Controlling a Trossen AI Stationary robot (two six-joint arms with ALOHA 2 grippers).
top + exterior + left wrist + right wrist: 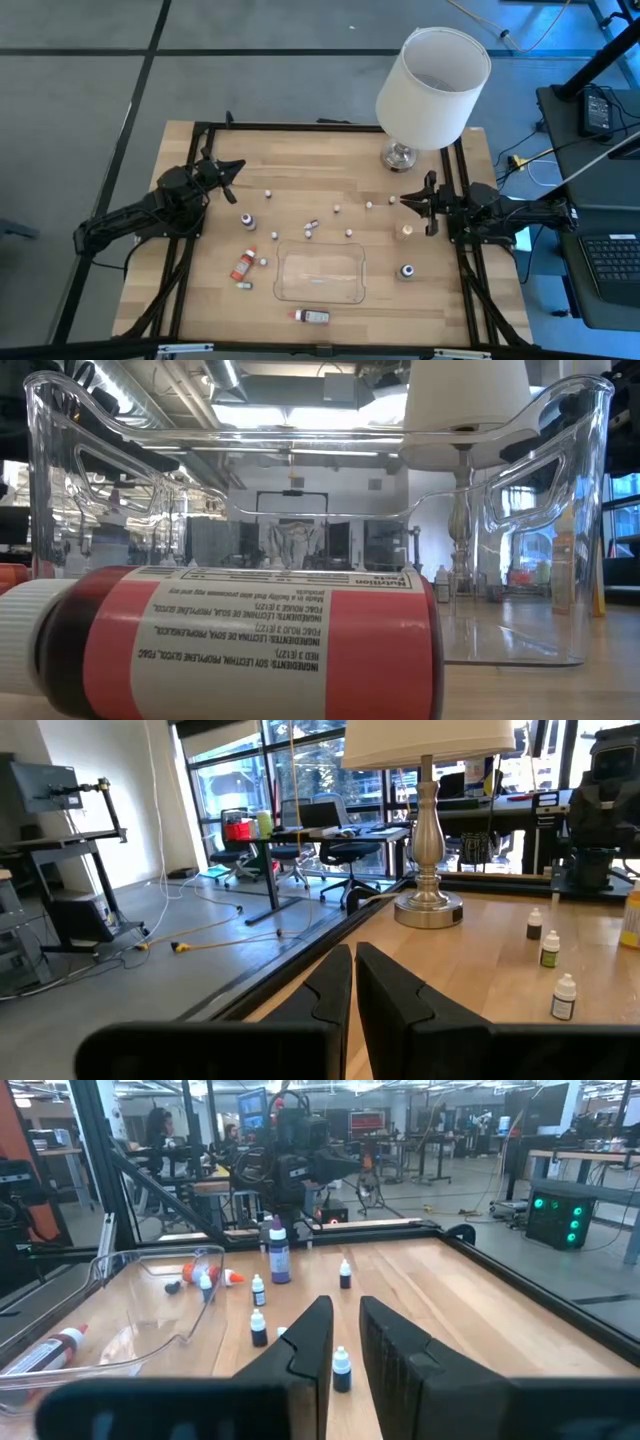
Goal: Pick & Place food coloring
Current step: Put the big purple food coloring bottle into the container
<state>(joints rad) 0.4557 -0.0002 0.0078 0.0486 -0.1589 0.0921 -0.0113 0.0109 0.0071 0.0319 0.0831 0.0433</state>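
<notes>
Your left hand [237,166] sits clenched and empty at the tabletop's [200,290] far left. Well near of it, you have an orange food coloring bottle [243,264] lying on its side, left of the clear tray [320,275]. A red bottle [313,316] lies just near of that tray. Tiny food coloring bottles [310,229] stand scattered across the middle, far of the tray, none inside it. The lamp [430,80] stands at the far right. Your right hand [405,201] is slightly open with nothing in it, near the lamp's base.
</notes>
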